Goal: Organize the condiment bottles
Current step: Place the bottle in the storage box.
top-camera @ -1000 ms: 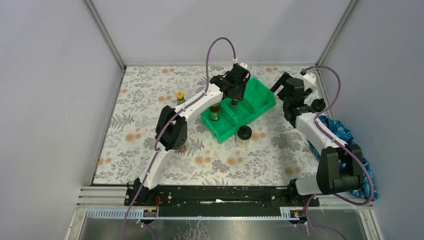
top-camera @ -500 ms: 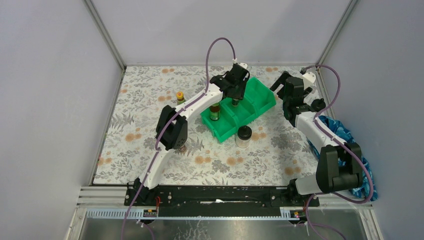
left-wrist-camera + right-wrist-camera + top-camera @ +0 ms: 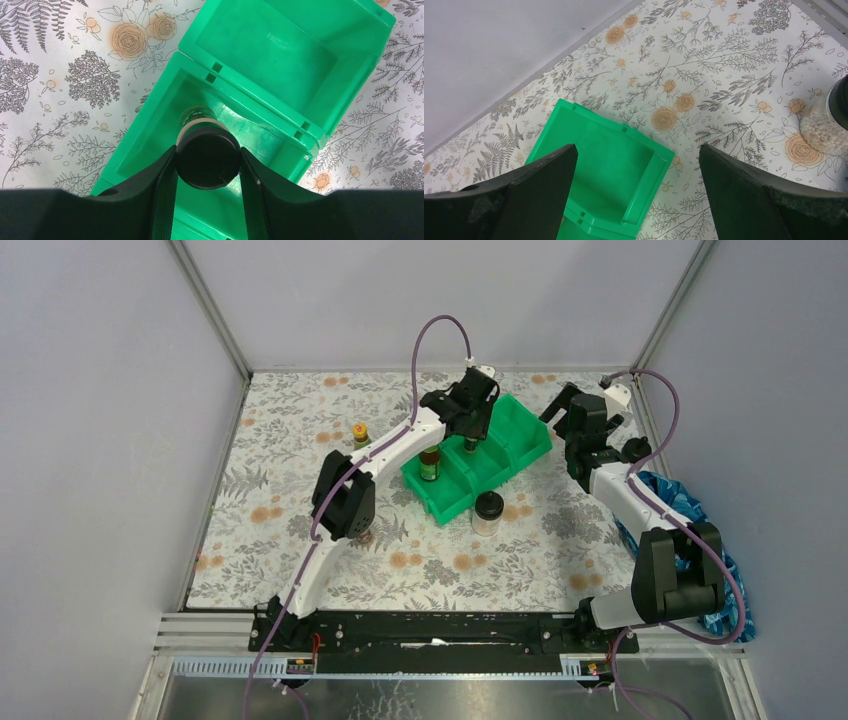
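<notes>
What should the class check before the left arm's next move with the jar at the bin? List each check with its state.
1. Is the left gripper shut on the black-capped jar: ok.
2. Is the jar inside the middle compartment of the green bin: ok.
3. Is the jar's base resting on the bin floor: cannot tell.
4. Is the right gripper open and apart from the left gripper: ok.
5. Are all bottles in the bin: not ok; the yellow-capped bottle and the clear jar stand on the table.
</notes>
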You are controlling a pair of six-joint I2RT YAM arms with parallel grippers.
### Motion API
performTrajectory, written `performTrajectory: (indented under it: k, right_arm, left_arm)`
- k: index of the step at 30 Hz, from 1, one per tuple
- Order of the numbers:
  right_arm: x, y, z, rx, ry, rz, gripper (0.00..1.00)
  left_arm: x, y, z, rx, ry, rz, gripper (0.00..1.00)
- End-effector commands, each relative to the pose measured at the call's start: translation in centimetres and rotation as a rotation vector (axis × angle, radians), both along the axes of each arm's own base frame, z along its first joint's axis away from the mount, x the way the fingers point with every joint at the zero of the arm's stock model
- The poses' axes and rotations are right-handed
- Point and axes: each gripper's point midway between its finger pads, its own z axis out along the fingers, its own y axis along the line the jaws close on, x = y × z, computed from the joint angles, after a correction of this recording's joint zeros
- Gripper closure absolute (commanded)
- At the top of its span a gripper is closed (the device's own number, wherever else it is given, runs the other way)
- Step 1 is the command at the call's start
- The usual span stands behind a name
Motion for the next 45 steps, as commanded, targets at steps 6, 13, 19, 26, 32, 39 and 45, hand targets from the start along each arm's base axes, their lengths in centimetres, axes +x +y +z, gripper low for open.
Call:
performTrajectory:
  k: [6,13,19,26,32,39,45]
  right_arm:
    - [1.2,-0.6,2.2,0.002,-0.075,-0.032,0.00]
    - [1.1,-0.5,2.0,0.003,-0.073,-0.031,0.00]
    - [1.0,-0.5,2.0,0.003,-0.072,-0.031,0.00]
    - [0.9,-0.6,1.9,0.004,-0.072,-0.033,0.00]
    - [0.9,-0.6,1.6,0.005,-0.068,-0.032,0.00]
    - [0.9,-0.5,1.6,0.005,-0.068,-0.032,0.00]
    - [0.9,-0.5,1.5,0.006,-0.065,-0.031,0.00]
  left_arm:
    - [0.9,-0.4,-1.3,-0.025,0.003,0.017,1.00]
    - [0.7,-0.2,-1.7,-0.019,0.011,0.025,1.00]
    - [0.7,-0.1,-1.9,-0.015,0.016,0.029,1.00]
    - [0.5,0.1,-2.3,-0.010,0.024,0.036,0.97]
    - [0.5,0.2,-2.7,-0.006,0.030,0.037,0.85]
    - [0.5,0.2,-2.6,-0.005,0.027,0.040,0.76]
    - [0.5,0.4,-2.8,0.001,0.027,0.047,0.60]
